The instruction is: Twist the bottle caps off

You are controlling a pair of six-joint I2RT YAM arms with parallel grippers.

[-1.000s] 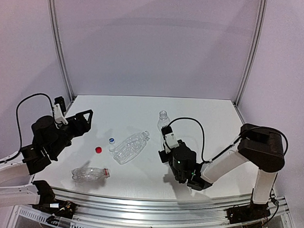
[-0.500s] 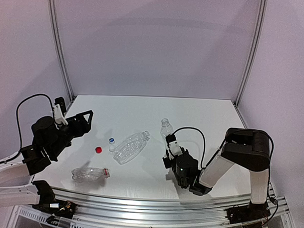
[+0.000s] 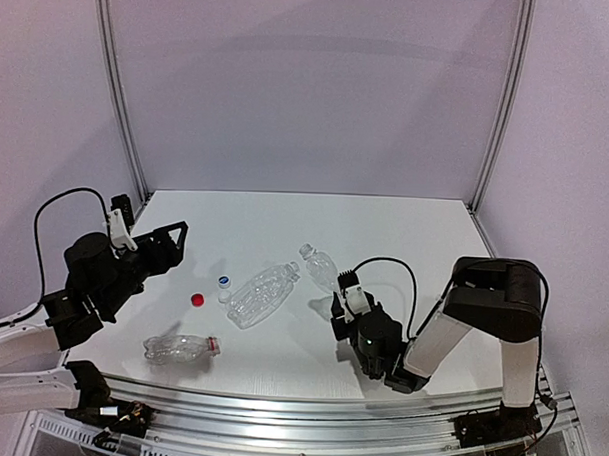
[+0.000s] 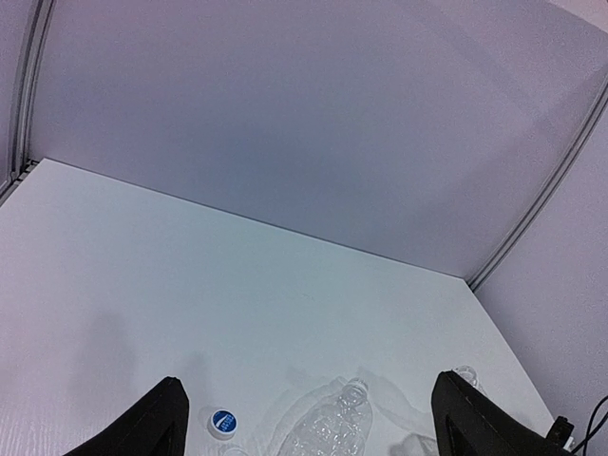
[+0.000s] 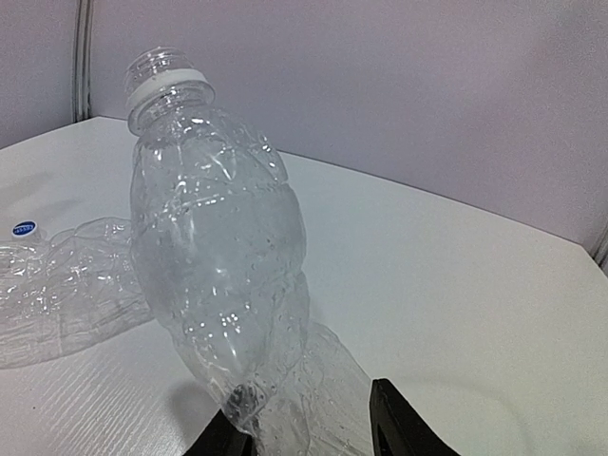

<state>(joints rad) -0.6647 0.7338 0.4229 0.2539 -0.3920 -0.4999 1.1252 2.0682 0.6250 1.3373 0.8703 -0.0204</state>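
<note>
Bare tabletop point(image 3: 404, 232). Big bottle point(image 3: 262, 294) lies flat to the left of the right hand point(image 5: 309, 432), long axis diagonal. Leaning bottle point(image 5: 214, 247) has its base between the right hand's parted jaws, unclamped by the look of it, tipping away-left, neck bare. Ringed bottle point(image 3: 180, 348) lies below the left hand point(image 3: 176, 244), which is wide open and empty. Red cap point(image 3: 197, 299) and white cap point(image 3: 224, 282) lie loose just ahead of the left hand, the nearer one.
</note>
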